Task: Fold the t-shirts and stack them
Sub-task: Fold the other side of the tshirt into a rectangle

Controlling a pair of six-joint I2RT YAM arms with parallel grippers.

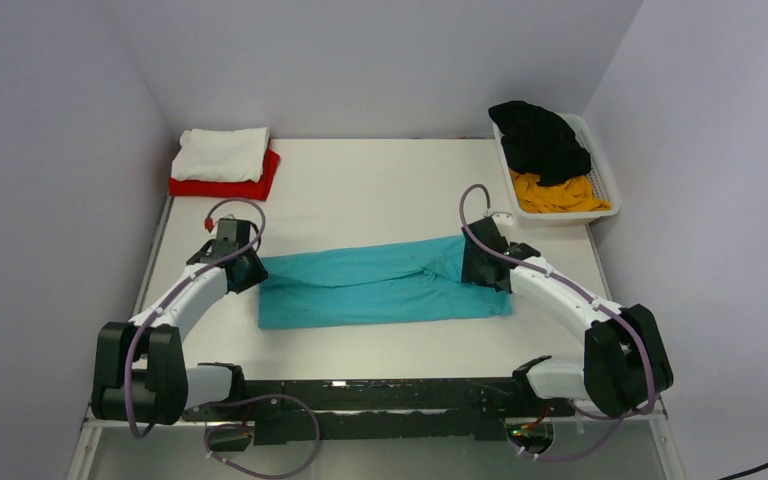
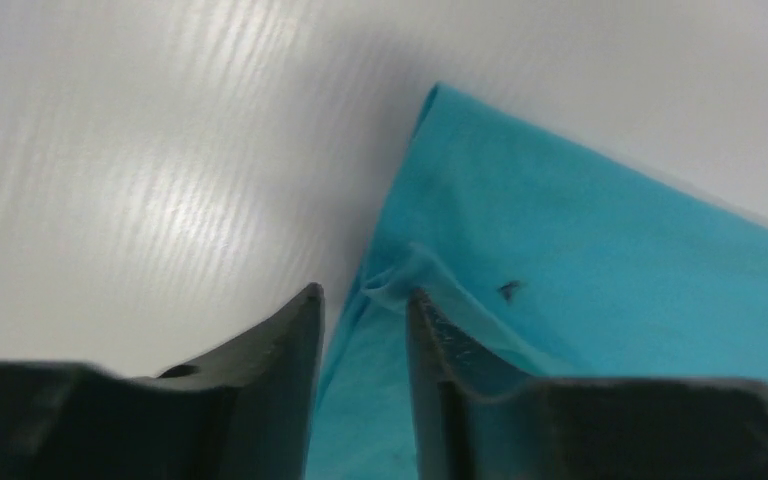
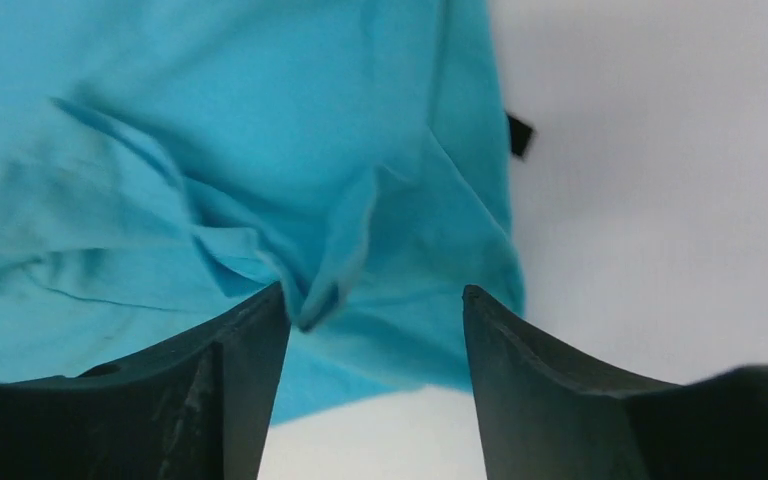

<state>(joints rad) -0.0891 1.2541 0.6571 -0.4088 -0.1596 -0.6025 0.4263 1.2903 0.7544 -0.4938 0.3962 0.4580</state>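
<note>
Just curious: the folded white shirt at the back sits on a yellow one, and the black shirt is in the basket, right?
Not quite: the top view shows the white shirt lying on a red shirt, not a yellow one. The black shirt is indeed in the basket.

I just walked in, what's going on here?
Two robot arms are working on a teal t-shirt, folded into a long strip between them. The left gripper is at its left end, the right gripper at its right end, both with fingers apart over the cloth. A white shirt lies on a red shirt at the far left; a black shirt and a yellow-orange shirt sit in the basket.
</note>
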